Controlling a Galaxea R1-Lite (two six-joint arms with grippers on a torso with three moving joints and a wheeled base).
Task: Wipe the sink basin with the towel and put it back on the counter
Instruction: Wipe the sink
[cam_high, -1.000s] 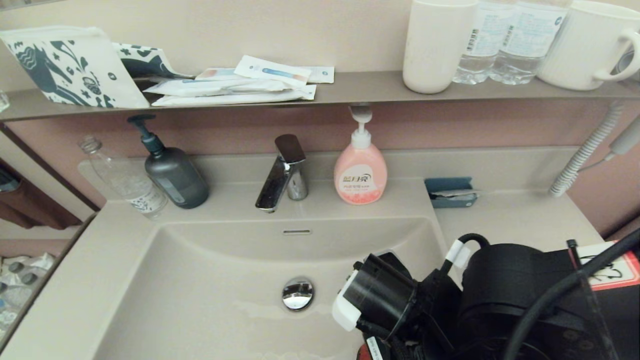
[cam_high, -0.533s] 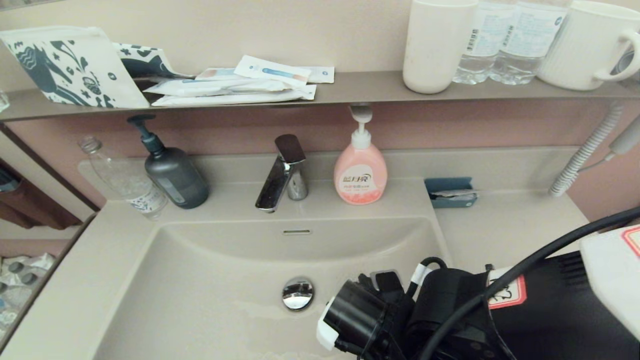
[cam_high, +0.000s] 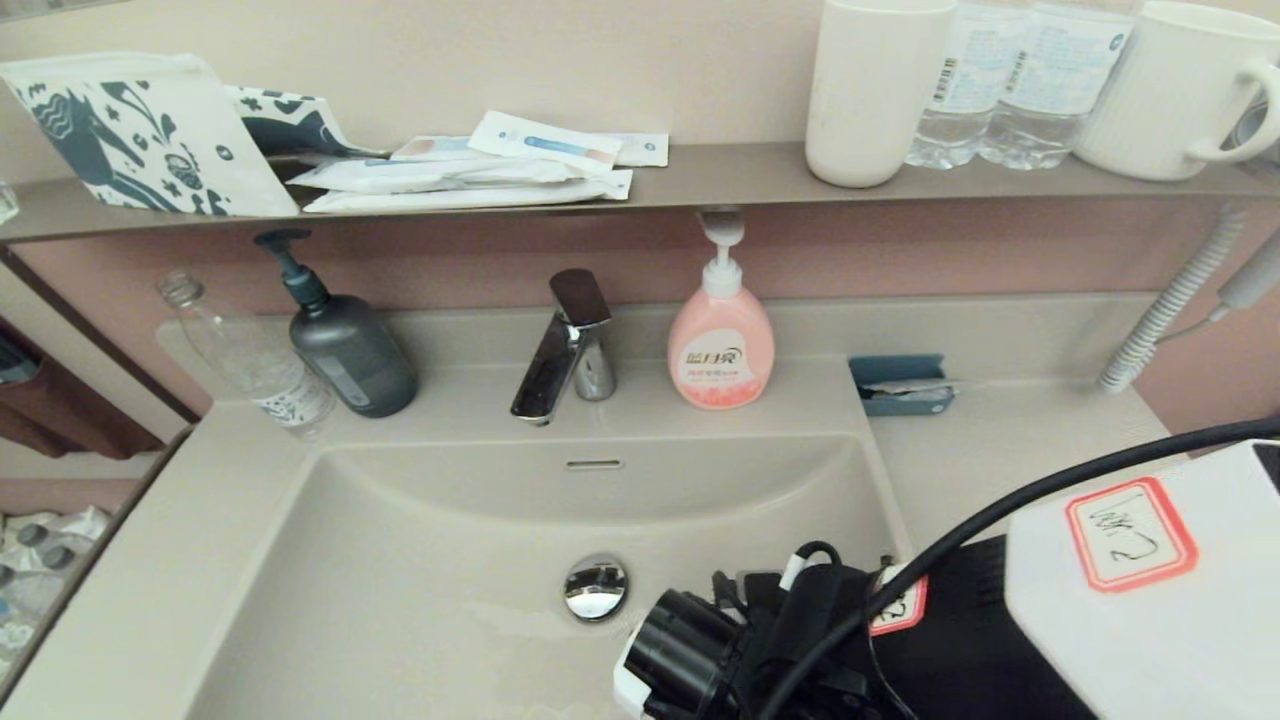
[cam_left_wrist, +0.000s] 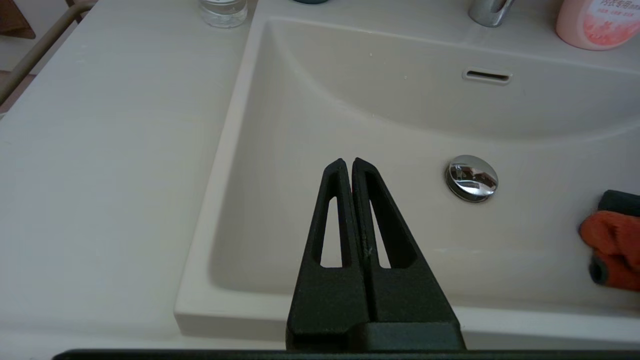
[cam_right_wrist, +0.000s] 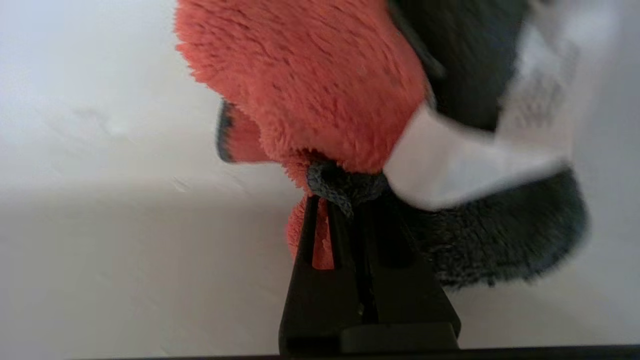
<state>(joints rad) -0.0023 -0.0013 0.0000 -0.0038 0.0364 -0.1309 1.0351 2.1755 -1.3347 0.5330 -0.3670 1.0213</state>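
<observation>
the towel pinched at the black right gripper tip is red-orange on one face, dark grey on the other, with a white tag. ahead of the black left gripper, the sink basin is plain beige with a chrome drain plug.

Bathroom vanity, beige sink basin, chrome faucet, pink soap dispenser (toiletries shelved above)

The pink soap bottle carries a black Chinese brand mark with smaller lines beneath (too small to read). The sticker on the right arm has a red border and a handwritten scrawl I cannot make out. The shelf's water bottles show illegible print and a barcode.
</observation>
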